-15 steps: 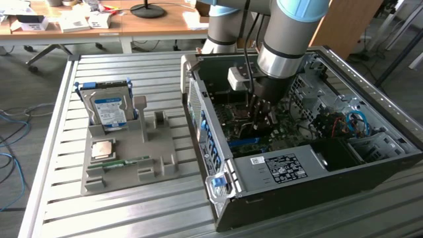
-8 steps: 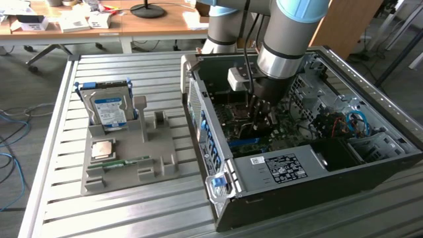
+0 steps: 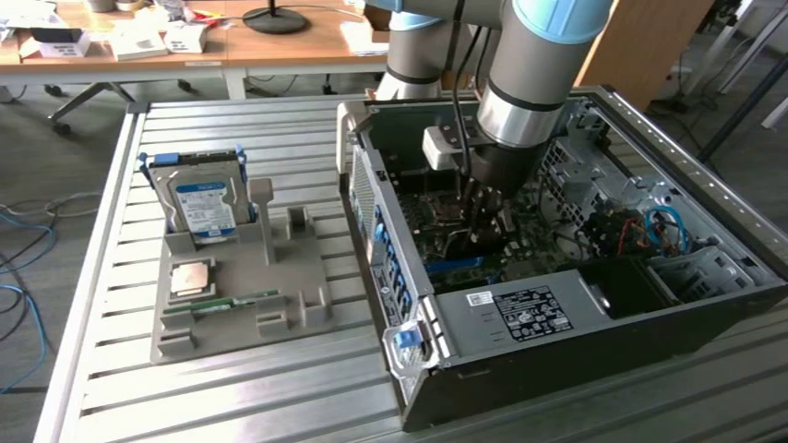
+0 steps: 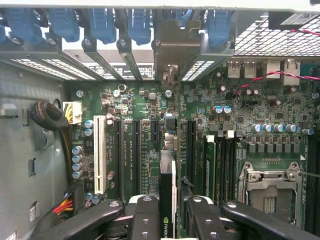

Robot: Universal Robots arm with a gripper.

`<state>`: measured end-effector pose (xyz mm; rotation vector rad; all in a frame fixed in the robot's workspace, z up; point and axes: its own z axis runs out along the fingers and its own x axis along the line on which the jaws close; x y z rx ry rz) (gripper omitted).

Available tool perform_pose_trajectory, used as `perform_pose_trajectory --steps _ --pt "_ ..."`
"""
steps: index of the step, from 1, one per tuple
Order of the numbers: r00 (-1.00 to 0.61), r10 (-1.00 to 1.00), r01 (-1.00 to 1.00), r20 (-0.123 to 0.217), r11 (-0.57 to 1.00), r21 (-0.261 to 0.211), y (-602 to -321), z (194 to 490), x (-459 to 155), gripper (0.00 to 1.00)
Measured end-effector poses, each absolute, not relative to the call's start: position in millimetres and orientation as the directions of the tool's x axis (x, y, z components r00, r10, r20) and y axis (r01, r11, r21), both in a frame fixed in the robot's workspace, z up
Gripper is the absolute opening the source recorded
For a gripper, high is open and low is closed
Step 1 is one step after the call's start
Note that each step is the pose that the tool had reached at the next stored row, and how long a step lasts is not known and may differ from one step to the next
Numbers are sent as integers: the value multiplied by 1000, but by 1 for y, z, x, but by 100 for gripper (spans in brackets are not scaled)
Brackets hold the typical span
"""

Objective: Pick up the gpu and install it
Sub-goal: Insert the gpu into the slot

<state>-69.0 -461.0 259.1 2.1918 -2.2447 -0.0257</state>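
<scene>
Well, the arm is reaching down into the open computer case [image 3: 739, 286], and its gripper [image 4: 167, 212] has the jaws drawn in narrow, clamped on the gpu [image 4: 167, 180]. From the wrist view the card is seen edge-on between the black fingers [image 4: 145, 215], standing upright over the green motherboard [image 4: 140, 100] in line with the long black slots. A small green-and-white logo shows on the card's edge near the fingers; its lettering is too small to read. White printing runs beside the slots, also unreadable. A white slot [image 4: 99, 155] sits nearby, and a row of blue latches [image 4: 105, 22] lines the case's back wall.

On the exterior view's left, a grey holder [image 3: 290, 309] on the slatted table [image 3: 246, 397] carries a hard drive [image 3: 203, 198] with a blue label and a green memory stick [image 3: 221, 303]. A white and black sticker [image 3: 530, 314] sits on the case; I cannot read it.
</scene>
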Motion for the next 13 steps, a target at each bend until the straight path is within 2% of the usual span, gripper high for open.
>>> perform_pose_trajectory --steps 13 --pt "-24 -1000 -1000 -8 24 15 -461 259 -69 26"
